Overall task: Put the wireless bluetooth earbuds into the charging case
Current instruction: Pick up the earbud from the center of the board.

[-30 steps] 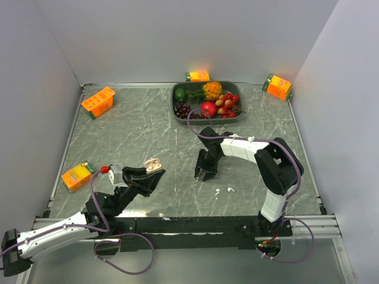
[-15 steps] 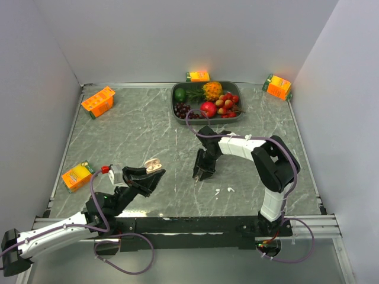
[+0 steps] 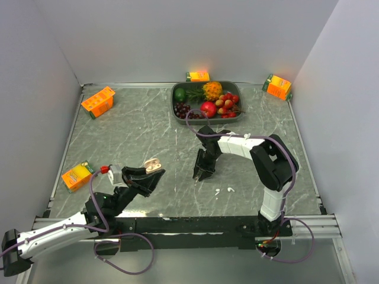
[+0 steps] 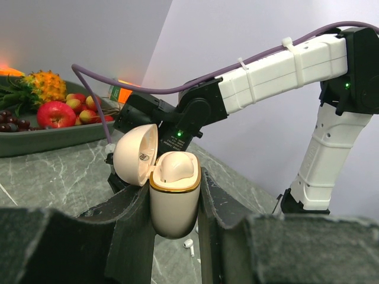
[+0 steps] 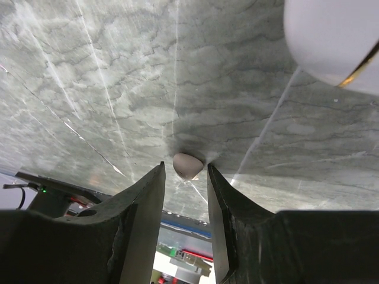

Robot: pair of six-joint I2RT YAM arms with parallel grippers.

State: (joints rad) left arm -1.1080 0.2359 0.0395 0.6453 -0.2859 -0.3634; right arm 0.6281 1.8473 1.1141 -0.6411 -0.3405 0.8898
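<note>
Charging case: the charging case (image 4: pixel 173 207) is held upright above the tabletop (image 3: pixel 136 124) at the left-hand arm, hinged lid tipped back and mouth facing up.
Left fingers: the left fingers (image 4: pixel 133 225) are pressed against both sides of the case body, pinching it firmly.
Right fingers: the right fingers (image 5: pixel 139 213) are down at the tabletop and spread to either side of one small pale earbud (image 5: pixel 188 165). A sliver of gap shows on one side, so no grip is evident.
Other pieces: two loose white bits (image 3: pixel 228 190) lie on the marble nearer the right arm's base, well apart from the case.
Done: by the look of it, the case is lifted, opened and presented.
In doubt: a cream dome fills the case's mouth, and whether a bud already sits there cannot be told.
Left to do: pinch the earbud, carry it across, seat it in the case, then do the same for the pieces on the tabletop.
</note>
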